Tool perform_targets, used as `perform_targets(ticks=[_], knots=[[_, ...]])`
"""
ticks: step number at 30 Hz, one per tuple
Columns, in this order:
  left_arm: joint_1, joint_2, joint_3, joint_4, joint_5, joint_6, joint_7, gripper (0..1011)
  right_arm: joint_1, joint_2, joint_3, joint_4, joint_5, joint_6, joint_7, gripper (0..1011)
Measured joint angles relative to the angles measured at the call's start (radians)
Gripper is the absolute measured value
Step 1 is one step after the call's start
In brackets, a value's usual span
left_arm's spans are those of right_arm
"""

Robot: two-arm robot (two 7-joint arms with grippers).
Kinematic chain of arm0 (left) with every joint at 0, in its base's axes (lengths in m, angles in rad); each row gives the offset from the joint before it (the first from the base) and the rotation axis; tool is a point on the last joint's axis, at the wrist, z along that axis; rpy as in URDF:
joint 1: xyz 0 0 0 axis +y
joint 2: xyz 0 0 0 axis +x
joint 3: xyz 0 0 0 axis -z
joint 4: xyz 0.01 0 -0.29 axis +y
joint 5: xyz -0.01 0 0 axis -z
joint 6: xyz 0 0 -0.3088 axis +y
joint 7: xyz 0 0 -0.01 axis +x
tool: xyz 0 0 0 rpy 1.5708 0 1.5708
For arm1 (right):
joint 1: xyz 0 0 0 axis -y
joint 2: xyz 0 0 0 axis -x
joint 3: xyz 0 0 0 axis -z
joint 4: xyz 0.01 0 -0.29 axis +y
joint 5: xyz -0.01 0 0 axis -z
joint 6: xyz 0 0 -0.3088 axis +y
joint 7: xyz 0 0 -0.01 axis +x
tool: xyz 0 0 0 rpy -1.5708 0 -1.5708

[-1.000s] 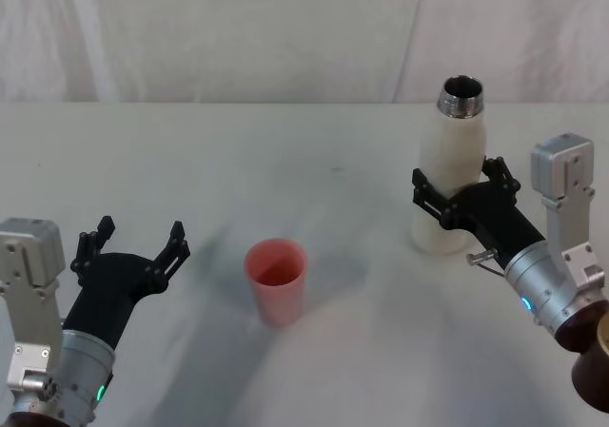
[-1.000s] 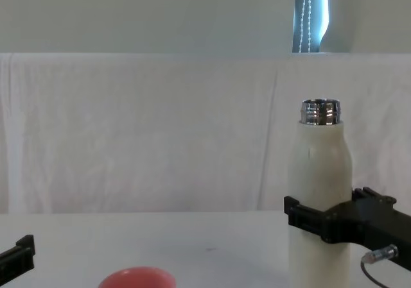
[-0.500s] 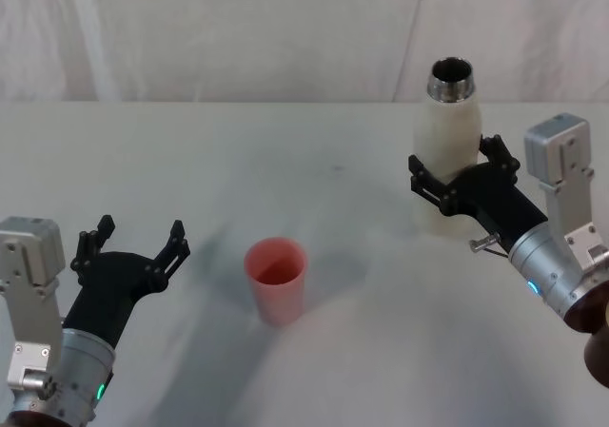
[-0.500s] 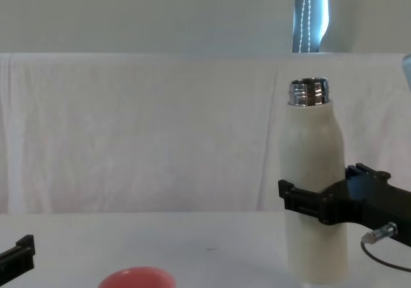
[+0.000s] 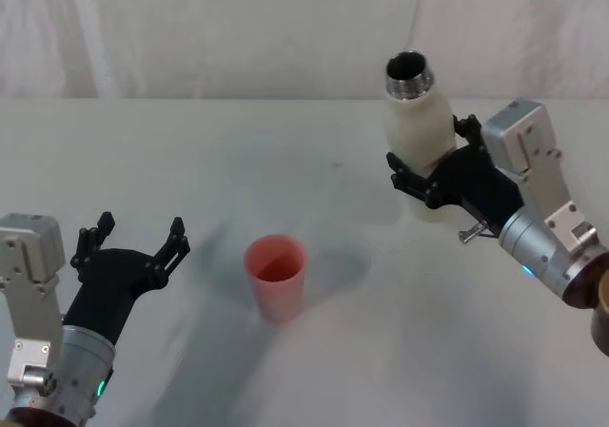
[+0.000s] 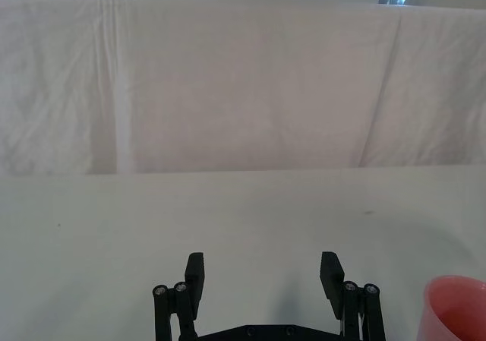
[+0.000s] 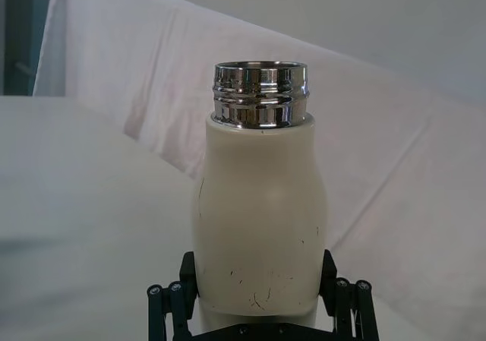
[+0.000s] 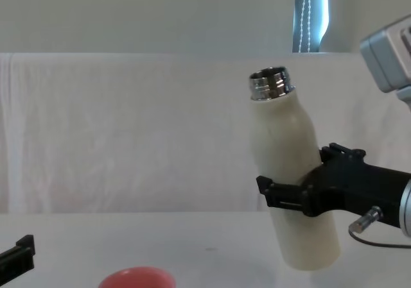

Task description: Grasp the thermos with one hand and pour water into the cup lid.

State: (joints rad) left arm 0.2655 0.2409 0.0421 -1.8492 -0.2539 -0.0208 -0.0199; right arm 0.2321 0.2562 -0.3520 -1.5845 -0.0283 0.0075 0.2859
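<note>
Cream-white and steel: from the head view there is one thermos (image 5: 419,132), one cup lid (image 5: 277,277) and two grippers on one white table (image 5: 285,161). The thermos is at about 2 o'clock from the cup lid, well apart from it. Its open mouth leans toward 11 o'clock. The right gripper (image 5: 428,172) has its jaws pinching the lower body of the thermos. The left gripper (image 5: 133,244) is at 9 o'clock from the salmon-pink cup lid, near it but not touching, with jaws spread and holding nothing.

From the chest view the thermos (image 8: 290,185) is tilted, its neck toward the robot's left, and its bottom is lifted off the table. The right gripper (image 8: 302,195) clamps it below the middle. One red rim of the cup lid (image 8: 137,278) shows at 6 o'clock.

From the left wrist view the two fingers (image 6: 194,274) of the left gripper (image 6: 263,275) stand apart, and the cup lid (image 6: 458,309) is beside them.

From the right wrist view the thermos (image 7: 260,219) has small dark scratches and a shiny threaded neck, and the right gripper's (image 7: 260,311) jaws press on both its sides.
</note>
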Motion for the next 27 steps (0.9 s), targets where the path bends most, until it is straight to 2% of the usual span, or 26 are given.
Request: perform_targets(ticks=[9,15,27], knots=[[0.0,0.0,0.0,0.0,0.0,0.0,0.0,1001,0.017,0.022,-0.038,-0.018,-0.091,-0.002,-0.009,951],[0.0,0.0,0.0,0.0,0.0,0.0,0.0,1001,0.028,0.036,-0.071,-0.025,-0.179,-0.001,-0.02,951],[0.0,0.0,0.0,0.0,0.0,0.0,0.0,1001,0.039,0.054,-0.122,-0.039,-0.31,0.001,-0.021,951]])
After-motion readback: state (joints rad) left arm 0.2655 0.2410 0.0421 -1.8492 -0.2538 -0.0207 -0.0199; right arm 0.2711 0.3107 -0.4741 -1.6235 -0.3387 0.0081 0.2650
